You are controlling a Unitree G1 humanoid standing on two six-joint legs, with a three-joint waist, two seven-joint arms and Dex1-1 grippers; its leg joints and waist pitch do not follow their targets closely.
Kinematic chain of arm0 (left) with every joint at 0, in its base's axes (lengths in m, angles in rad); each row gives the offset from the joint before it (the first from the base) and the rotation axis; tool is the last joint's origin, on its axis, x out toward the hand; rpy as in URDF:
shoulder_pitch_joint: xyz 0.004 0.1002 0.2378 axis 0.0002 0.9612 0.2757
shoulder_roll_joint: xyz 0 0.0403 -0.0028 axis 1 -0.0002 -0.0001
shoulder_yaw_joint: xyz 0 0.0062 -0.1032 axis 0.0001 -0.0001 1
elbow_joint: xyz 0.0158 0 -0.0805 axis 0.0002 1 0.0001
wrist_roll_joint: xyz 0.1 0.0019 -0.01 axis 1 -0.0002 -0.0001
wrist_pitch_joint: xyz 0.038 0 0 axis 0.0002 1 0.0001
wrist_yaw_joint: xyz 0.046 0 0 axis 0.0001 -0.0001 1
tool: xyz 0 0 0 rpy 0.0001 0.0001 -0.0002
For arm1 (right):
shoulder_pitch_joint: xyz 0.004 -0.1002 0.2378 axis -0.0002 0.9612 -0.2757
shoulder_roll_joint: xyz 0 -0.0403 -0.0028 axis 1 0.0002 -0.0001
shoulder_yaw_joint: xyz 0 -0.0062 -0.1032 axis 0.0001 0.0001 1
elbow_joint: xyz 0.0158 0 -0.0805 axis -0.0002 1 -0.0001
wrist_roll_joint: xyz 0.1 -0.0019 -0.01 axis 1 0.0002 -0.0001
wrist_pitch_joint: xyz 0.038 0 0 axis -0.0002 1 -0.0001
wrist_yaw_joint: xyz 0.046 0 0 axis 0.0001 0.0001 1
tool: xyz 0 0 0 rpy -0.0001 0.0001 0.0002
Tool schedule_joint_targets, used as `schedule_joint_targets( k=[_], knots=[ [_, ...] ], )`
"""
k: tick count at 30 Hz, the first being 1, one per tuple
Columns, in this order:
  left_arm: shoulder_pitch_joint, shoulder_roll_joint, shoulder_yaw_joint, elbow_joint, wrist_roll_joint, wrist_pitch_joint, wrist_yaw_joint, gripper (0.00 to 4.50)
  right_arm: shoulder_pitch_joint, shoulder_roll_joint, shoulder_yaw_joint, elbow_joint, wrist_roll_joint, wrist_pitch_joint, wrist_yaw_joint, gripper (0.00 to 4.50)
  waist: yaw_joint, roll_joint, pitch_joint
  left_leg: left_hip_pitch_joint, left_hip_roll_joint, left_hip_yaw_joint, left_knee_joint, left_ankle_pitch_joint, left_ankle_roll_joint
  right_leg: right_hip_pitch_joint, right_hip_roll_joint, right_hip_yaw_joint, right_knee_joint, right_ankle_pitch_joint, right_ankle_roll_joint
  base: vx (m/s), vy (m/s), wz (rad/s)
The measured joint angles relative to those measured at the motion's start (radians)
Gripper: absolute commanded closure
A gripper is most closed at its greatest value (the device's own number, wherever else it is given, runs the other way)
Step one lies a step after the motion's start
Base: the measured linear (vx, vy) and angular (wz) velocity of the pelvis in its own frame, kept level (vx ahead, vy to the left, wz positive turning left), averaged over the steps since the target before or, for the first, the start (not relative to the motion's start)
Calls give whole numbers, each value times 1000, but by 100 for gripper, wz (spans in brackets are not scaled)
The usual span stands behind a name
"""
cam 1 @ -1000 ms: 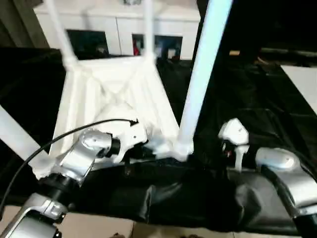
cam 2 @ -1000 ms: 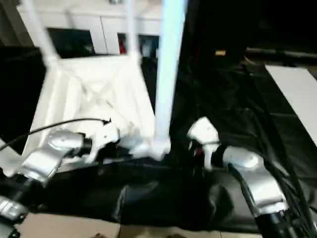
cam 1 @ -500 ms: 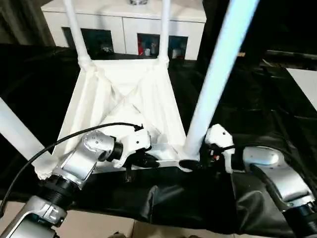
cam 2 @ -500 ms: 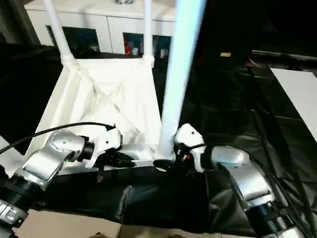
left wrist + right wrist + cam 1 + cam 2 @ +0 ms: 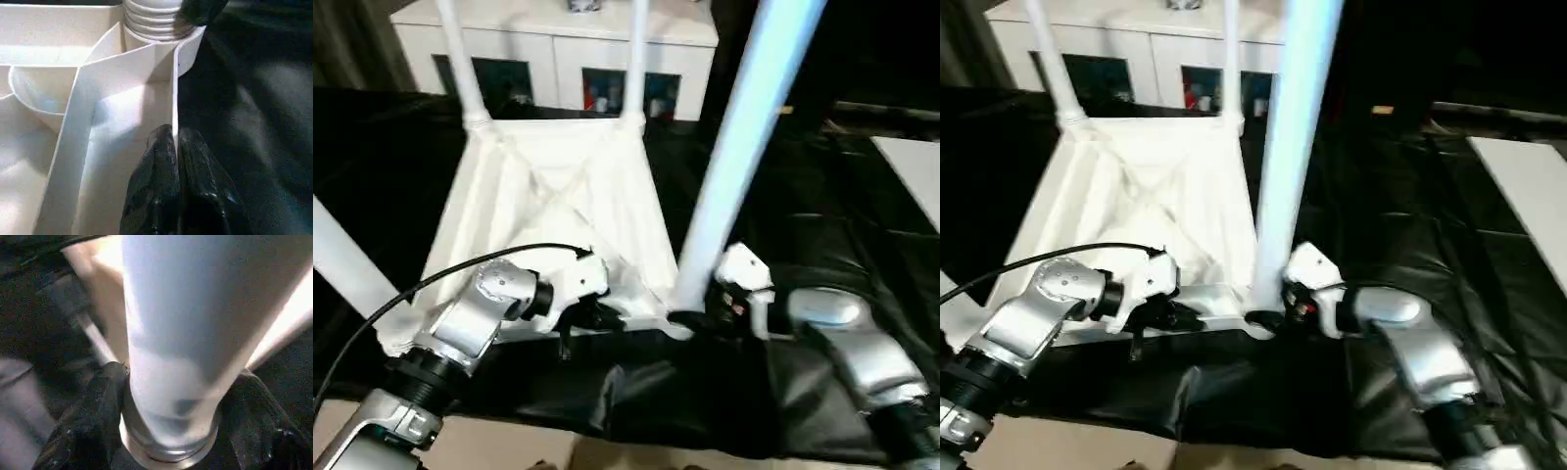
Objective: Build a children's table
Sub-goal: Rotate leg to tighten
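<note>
The children's table lies upside down, its ribbed white top (image 5: 558,186) on black cloth. Legs stand in the two far corner sockets (image 5: 455,59) (image 5: 634,49), and a third leans out at the near left (image 5: 347,264). The near right leg (image 5: 734,147) rises from its corner socket (image 5: 151,22). My left gripper (image 5: 597,315) is shut on the top's thin near rim (image 5: 174,88), one finger (image 5: 156,161) on each side of it. My right gripper (image 5: 690,321) sits at that leg's base, with its fingers (image 5: 98,401) pressed against both sides of the tube (image 5: 181,333).
A white cabinet (image 5: 558,59) with dark glass doors stands behind the table. Black cloth (image 5: 803,196) covers the work surface, wrinkled at the near edge. A white panel (image 5: 911,166) lies at the far right. Pale floor (image 5: 509,446) shows below the near edge.
My right gripper moved left from a spot apart from the near right leg and closed in around its base. My left gripper kept its hold on the rim. The camera shifted.
</note>
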Motion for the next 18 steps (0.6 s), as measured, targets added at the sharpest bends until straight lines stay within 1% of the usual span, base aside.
schedule_joint_targets(
  k=[4, 5, 7, 10, 12, 14, 15, 16, 17, 18],
  knots=[
    [-33, -87, 19, 65, 15, 37, 126, 450, -28, 129, -66, 66, -9, 45, -235, 197, -17, -2, 0, 1, 0, -1, 2, 0, 0, -1, 0, 0, -1, 0, 1, 0, 0, 0],
    [-47, -110, 19, 86, 23, 48, 158, 450, -37, 169, -81, 81, -13, 56, -298, 197, -17, -3, -1, 2, 0, -1, 2, 0, 0, 0, 0, 0, -1, 0, 1, 0, 0, 0],
    [-87, -169, 25, 144, 39, 75, 249, 450, -74, 257, -113, 135, -47, 69, -470, 197, -20, -4, -1, 8, -1, -2, 2, 0, -1, -1, 0, 0, -1, -1, 1, 0, 0, 0],
    [-139, -278, 41, 240, 60, 97, 399, 450, -146, 342, -159, 235, -90, 62, -685, 197, -16, -2, -2, 9, -2, -2, 2, 0, -1, 1, -1, 0, -4, -1, 1, 0, 0, 0],
    [-168, -335, 46, 299, 76, 90, 477, 450, -194, 362, -168, 308, -123, 47, -774, 197, -12, -1, -2, 8, -3, -2, 2, 0, 0, 3, -1, -1, -10, -1, 1, 0, 0, 0],
    [-183, -359, 46, 332, 85, 75, 512, 450, -217, 362, -170, 349, -133, 29, -803, 197, -11, 4, -3, 8, -3, -2, -2, 0, 0, 7, -1, -1, -22, -1, 1, 0, 0, 0],
    [-186, -362, 44, 340, 88, 62, 513, 450, -215, 362, -177, 356, -132, 4, -794, 163, -11, 5, -3, 8, -3, -2, -3, 0, 0, 9, -1, -1, -26, -1, 1, 0, 0, 0],
    [-186, -362, 42, 341, 90, 56, 513, 450, -205, 361, -179, 355, -132, -18, -789, 142, -10, 6, -3, 7, -3, -1, -3, 0, 0, 9, -1, -1, -27, -1, 1, 0, 0, 0],
    [-186, -363, 40, 341, 92, 52, 513, 450, -199, 361, -180, 354, -132, -34, -787, 128, -9, 7, -3, 6, -4, -1, -3, 0, 0, 9, -2, -1, -28, 0, 1, 0, 0, 0],
    [-187, -362, 39, 343, 98, 43, 520, 450, -190, 361, -180, 341, -133, -46, -775, 128, -10, 7, -3, 6, -4, 0, -3, 0, 0, 9, -2, 0, -28, 0, 1, 0, 0, 0]
  ],
)
